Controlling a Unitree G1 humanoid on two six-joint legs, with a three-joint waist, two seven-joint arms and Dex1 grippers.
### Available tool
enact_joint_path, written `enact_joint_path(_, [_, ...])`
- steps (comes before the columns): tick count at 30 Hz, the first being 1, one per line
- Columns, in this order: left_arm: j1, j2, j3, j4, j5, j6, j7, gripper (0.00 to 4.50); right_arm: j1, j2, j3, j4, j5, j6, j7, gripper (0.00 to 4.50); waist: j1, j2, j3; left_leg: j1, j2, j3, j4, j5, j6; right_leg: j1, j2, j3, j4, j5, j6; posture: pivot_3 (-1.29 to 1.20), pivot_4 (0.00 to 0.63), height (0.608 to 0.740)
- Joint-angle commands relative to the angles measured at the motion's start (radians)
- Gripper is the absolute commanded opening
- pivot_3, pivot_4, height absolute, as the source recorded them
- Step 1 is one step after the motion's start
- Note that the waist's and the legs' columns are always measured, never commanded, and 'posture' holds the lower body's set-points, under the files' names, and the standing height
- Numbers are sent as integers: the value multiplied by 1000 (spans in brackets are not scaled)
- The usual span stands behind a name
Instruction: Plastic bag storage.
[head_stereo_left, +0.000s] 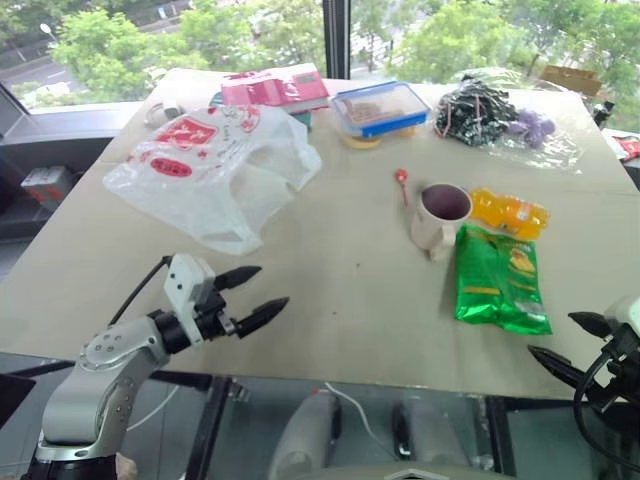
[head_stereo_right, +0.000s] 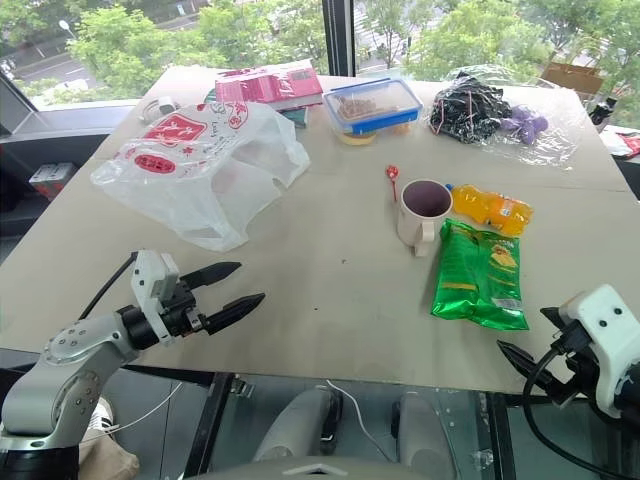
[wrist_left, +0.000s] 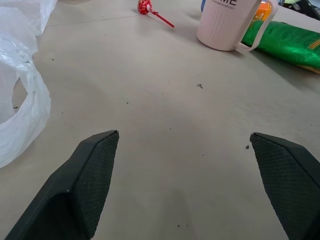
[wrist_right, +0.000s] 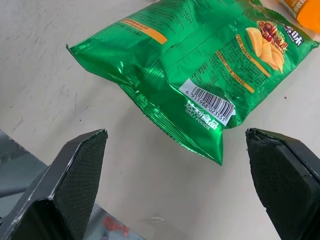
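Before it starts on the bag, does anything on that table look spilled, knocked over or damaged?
Nothing is spilled or broken. The plastic bag lies crumpled and unfolded, the orange drink bottle rests on its side beside the upright mug, and a red lollipop lies loose on the table.

Silver-grey arm links; white wrist housings; black cables; textured black tapered fingers (wrist_left: 90, 185)

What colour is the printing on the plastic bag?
Red logos and lettering on the translucent white plastic bag, clearest in the left eye view.
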Motion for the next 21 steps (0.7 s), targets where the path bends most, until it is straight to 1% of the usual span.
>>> enact_joint_path(1, [-10,8,21,-37,-27,0,0,4438,-25,-16,-38,-12,28,6,-5,4500,0,0,0,0,0,0,0,0,0,0,0,0,0,0,0,0,150,732])
enact_joint_path(3, [-23,-1,19,-63,-48,25,27,4438,-44,-8,-40,7,32,-23,6,4500,0,0,0,0,0,0,0,0,0,0,0,0,0,0,0,0,150,732])
enact_joint_path(5, [-48,-5,17,-81,-72,50,47,4438,-84,25,-63,24,91,-27,-12,4500,0,0,0,0,0,0,0,0,0,0,0,0,0,0,0,0,150,732])
enact_joint_path(10, [-164,-18,-3,-160,-161,135,124,4438,-148,59,-101,49,161,-111,9,4500,2,-1,0,0,0,-1,0,0,0,1,0,-1,0,0,0,0,150,732])
enact_joint_path(12, [-216,-36,-12,-186,-166,135,165,4438,-210,64,-91,62,193,-145,-12,4500,1,-1,0,0,0,-1,1,0,0,2,1,-1,0,0,0,0,150,732])
enact_joint_path(14, [-334,-102,-9,-192,-168,171,328,4438,-340,60,-24,63,224,-192,-61,4500,-2,0,0,2,0,0,2,0,0,3,1,0,0,0,1,0,150,732])
enact_joint_path(15, [-394,-125,-8,-185,-163,216,416,4438,-387,52,14,60,231,-205,-67,4500,-2,-1,0,2,0,1,3,0,0,3,2,-1,2,1,1,0,150,732])
enact_joint_path(17, [-476,-140,-6,-174,-151,310,543,4438,-433,31,78,54,219,-226,-51,4500,-1,-1,0,4,0,-1,5,0,0,5,2,-1,3,1,2,0,150,732])
enact_joint_path(18, [-506,-138,1,-171,-166,367,589,4438,-437,21,98,56,205,-237,-32,4500,-1,-1,0,4,0,-2,5,0,0,5,3,-2,3,3,5,0,150,732])
enact_joint_path(19, [-542,-114,2,-168,-171,426,620,4438,-441,6,123,61,185,-257,-5,4500,-1,-1,0,4,-1,-2,5,0,0,5,4,-3,3,3,5,0,150,732])
enact_joint_path(21, [-593,-32,-17,-173,-150,518,633,4438,-440,-21,160,74,151,-297,49,4500,-2,-3,1,2,-1,-2,5,0,0,4,8,-4,3,3,5,0,150,732])
